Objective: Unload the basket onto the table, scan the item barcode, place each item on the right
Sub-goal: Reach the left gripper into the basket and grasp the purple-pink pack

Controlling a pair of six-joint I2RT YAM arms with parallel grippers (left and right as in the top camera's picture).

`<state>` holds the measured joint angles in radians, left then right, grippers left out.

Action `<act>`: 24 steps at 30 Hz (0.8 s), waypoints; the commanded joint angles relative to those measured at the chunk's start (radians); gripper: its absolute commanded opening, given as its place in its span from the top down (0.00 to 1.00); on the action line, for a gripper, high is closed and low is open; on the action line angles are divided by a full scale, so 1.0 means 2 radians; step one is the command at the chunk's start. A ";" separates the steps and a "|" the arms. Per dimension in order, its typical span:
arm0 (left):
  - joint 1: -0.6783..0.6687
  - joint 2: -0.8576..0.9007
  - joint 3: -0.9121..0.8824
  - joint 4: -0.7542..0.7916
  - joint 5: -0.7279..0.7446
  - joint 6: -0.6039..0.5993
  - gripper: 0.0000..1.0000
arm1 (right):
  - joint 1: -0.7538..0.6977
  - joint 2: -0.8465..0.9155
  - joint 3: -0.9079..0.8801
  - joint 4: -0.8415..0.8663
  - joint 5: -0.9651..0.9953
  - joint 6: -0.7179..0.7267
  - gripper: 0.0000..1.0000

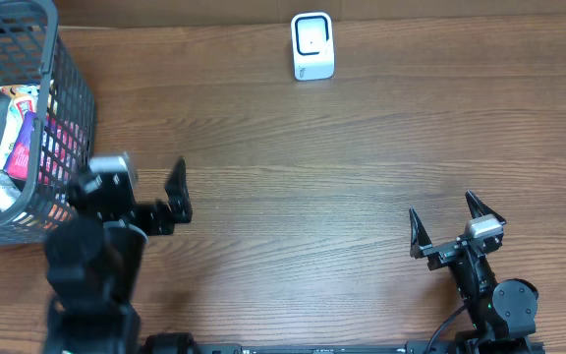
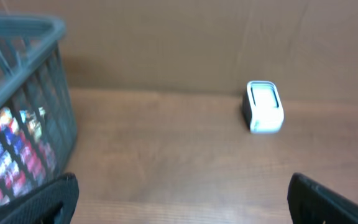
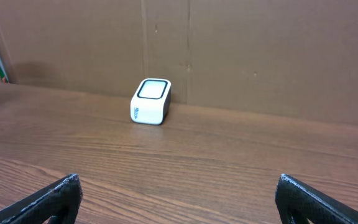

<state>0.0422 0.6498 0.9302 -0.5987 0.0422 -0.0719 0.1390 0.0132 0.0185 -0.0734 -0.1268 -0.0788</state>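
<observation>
Colourful packaged items [image 1: 23, 138] lie inside a grey mesh basket [image 1: 72, 93] at the left edge of the table. No barcode can be made out on them. The white scanner [image 1: 312, 46] stands at the back centre. My left gripper [image 1: 131, 177] is open right beside the basket's near corner, holding nothing. In the left wrist view the items [image 2: 11, 155] show through the basket wall [image 2: 36, 31] on the left, and the scanner [image 2: 265, 107] is far ahead beyond the left gripper [image 2: 180, 186]. My right gripper [image 1: 442, 208] stands open and holds nothing at the front right; from its wrist view the scanner [image 3: 150, 101] is well ahead of the right gripper [image 3: 178, 183].
A brown cardboard wall [image 3: 229, 50] runs along the back of the wooden table [image 1: 293, 167], just behind the scanner. The basket's tall sides rise above the table at the left.
</observation>
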 commanded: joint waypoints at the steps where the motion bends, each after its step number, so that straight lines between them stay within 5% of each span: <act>1: 0.005 0.094 0.156 -0.085 0.044 0.025 0.00 | 0.002 -0.004 -0.005 0.002 -0.002 0.002 0.00; 6: 0.005 0.151 0.245 -0.140 0.130 0.069 0.00 | 0.002 -0.004 -0.005 0.002 -0.002 0.002 0.00; 14: 0.049 0.239 0.392 -0.194 0.005 -0.025 0.00 | 0.002 -0.004 -0.005 0.002 -0.002 0.002 0.00; 24: 0.258 0.396 0.615 -0.309 0.027 -0.127 0.00 | 0.002 -0.004 -0.005 0.002 -0.002 0.002 0.00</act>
<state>0.4446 1.3788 2.0953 -1.2011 0.0662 -0.2169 0.1390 0.0128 0.0185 -0.0742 -0.1268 -0.0792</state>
